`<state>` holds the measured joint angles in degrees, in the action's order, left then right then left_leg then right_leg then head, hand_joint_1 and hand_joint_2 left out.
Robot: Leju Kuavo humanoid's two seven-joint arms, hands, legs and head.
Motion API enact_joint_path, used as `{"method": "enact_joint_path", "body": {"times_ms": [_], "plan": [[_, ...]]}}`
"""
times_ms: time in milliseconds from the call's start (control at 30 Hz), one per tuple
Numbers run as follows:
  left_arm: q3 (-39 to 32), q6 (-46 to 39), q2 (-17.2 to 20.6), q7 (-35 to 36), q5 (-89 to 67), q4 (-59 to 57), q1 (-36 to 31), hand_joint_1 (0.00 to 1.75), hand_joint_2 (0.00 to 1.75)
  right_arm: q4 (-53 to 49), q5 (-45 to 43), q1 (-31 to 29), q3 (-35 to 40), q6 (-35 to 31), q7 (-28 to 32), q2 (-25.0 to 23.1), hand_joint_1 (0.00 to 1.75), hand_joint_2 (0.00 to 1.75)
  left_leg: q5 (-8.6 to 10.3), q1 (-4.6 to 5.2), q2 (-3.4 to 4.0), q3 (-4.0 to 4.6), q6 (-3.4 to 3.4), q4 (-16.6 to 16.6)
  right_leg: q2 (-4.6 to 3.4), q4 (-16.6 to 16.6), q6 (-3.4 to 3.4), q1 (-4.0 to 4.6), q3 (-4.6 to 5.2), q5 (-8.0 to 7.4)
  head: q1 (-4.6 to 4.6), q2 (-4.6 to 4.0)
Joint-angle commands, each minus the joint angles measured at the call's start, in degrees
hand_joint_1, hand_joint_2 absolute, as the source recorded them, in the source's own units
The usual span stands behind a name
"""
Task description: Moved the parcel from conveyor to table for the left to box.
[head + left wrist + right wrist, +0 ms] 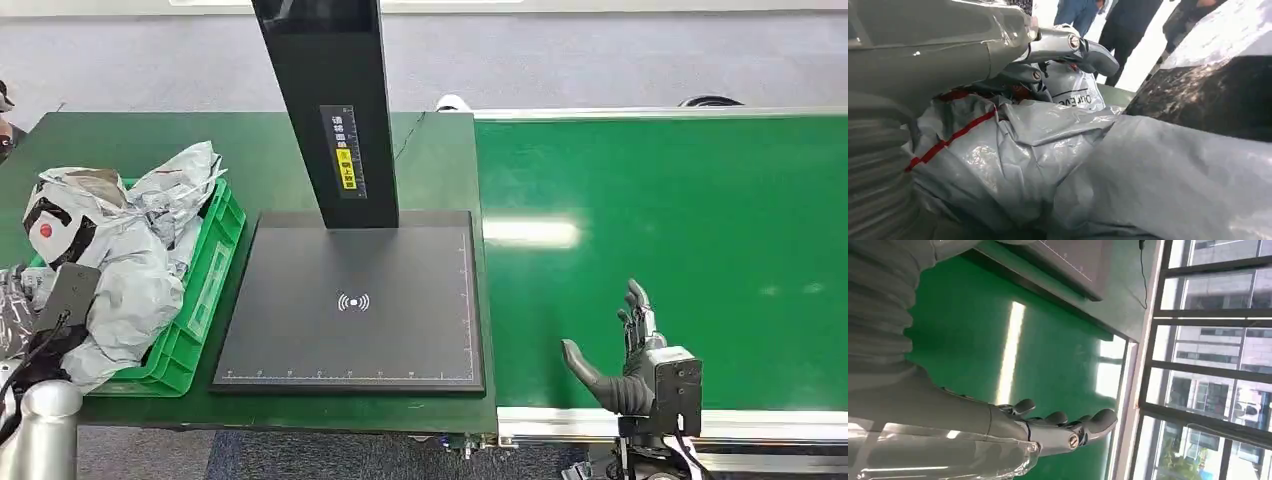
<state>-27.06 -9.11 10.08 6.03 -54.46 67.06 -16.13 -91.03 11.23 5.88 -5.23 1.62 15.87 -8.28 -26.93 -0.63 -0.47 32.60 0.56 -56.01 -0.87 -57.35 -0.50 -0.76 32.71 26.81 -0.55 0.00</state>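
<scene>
Head view shows the broad green conveyor belt (680, 250) running to the right of the flat black scanner platform with its upright black post (350, 300). Left of that platform, on the dark green table (440, 170), sits a green plastic crate (205, 290) heaped with crumpled grey plastic mail parcels (130, 250). Just right of the platform, over the belt's near edge, the right hand (625, 355) is held upright with fingers straight and thumb spread wide, holding nothing and touching nothing; the right wrist view shows those fingers (1058, 418) extended above bare belt. At the crate's near left corner the left hand (1013, 60) lies on the grey parcels (1058, 165), fingers (1083, 50) reaching over the wrinkled film; whether it grips one, I cannot tell.
</scene>
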Motion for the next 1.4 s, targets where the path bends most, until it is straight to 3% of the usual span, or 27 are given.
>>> {"method": "enact_joint_path", "body": {"times_ms": [33, 233, 267, 433, 833, 967, 1100, 1333, 1400], "plan": [[-2.0, -6.6, -0.8, -3.2, -0.2, -11.2, -3.1, 0.00, 1.75, 3.9, 0.5, -1.4, 2.4, 0.5, -0.3, 1.4, 0.00, 1.75, 0.03, 0.02, 0.03, -0.17, -0.02, 0.1, 0.04, 0.1, 0.03, -0.01, -0.16, -0.02, 0.00, 0.00], [-3.8, -20.3, -3.6, -18.8, 14.5, 1.5, 0.6, 0.00, 1.75, 3.5, 0.4, -1.0, 3.1, 0.5, -0.2, 2.1, 0.00, 1.75, 0.01, -0.05, 0.08, -0.12, -0.04, 0.1, 0.04, 0.1, 0.03, 0.08, -0.13, -0.05, -0.02, 0.00], [-4.8, -26.1, -7.6, -40.6, 31.9, 10.9, 3.1, 0.00, 1.75, 4.8, -0.1, -1.8, 3.8, 0.6, 0.8, 2.6, 0.00, 1.75, -0.01, -0.07, 0.12, -0.14, -0.06, 0.1, 0.04, 0.2, 0.04, 0.11, -0.16, -0.05, 0.02, 0.00], [-0.7, -30.5, -10.0, -43.3, 35.2, 20.0, 6.2, 0.00, 1.75, 7.1, -0.7, -2.7, 4.7, -0.1, 2.2, 3.4, 0.00, 1.75, -0.03, -0.02, 0.04, -0.02, -0.06, 0.0, 0.03, 0.1, -0.03, 0.02, -0.07, 0.01, 0.00, 0.00], [3.3, -30.1, -9.9, -46.0, 37.2, 16.6, 2.4, 0.00, 1.75, 7.1, -0.7, -2.9, 5.1, -0.1, 2.3, 3.5, 0.00, 1.75, 0.02, -0.06, -0.20, 0.02, -0.04, 0.0, 0.23, 0.1, 0.00, 0.07, -0.06, 0.01, 0.00, 0.00], [9.3, -22.6, -9.8, -46.0, 48.2, 29.7, 7.0, 0.00, 1.75, 7.3, -1.1, -3.3, 4.9, -0.4, 3.5, 3.7, 0.00, 1.75, -0.04, -0.09, -0.06, 0.06, -0.04, -0.1, 0.07, 0.1, -0.01, 0.09, 0.00, 0.01, 0.00, 0.00], [15.7, -14.3, -13.0, -46.0, 53.1, 43.0, 9.8, 0.00, 1.75, 8.0, -1.4, -4.5, 4.7, 0.4, 4.3, 3.8, 0.00, 1.75, -0.03, -0.07, -0.13, 0.12, -0.04, -0.1, 0.13, 0.0, -0.02, 0.07, 0.03, 0.02, 0.02, 0.00], [16.7, -14.8, -14.0, -46.0, 52.0, 43.6, 10.3, 0.00, 1.75, 8.2, -1.5, -4.7, 4.8, 0.4, 4.3, 3.7, 0.00, 1.75, -0.04, -0.02, -0.02, 0.02, -0.04, 0.0, 0.07, 0.1, 0.01, 0.02, -0.03, 0.00, 0.00, 0.00], [18.6, -8.8, -14.8, -46.0, 54.2, 46.8, 9.7, 0.00, 1.75, 8.8, -1.3, -5.0, 5.0, 0.5, 4.4, 3.7, 0.00, 1.75, -0.04, -0.03, -0.06, 0.07, -0.02, 0.0, 0.07, 0.1, 0.00, 0.02, 0.03, 0.00, 0.00, 0.00]]}}
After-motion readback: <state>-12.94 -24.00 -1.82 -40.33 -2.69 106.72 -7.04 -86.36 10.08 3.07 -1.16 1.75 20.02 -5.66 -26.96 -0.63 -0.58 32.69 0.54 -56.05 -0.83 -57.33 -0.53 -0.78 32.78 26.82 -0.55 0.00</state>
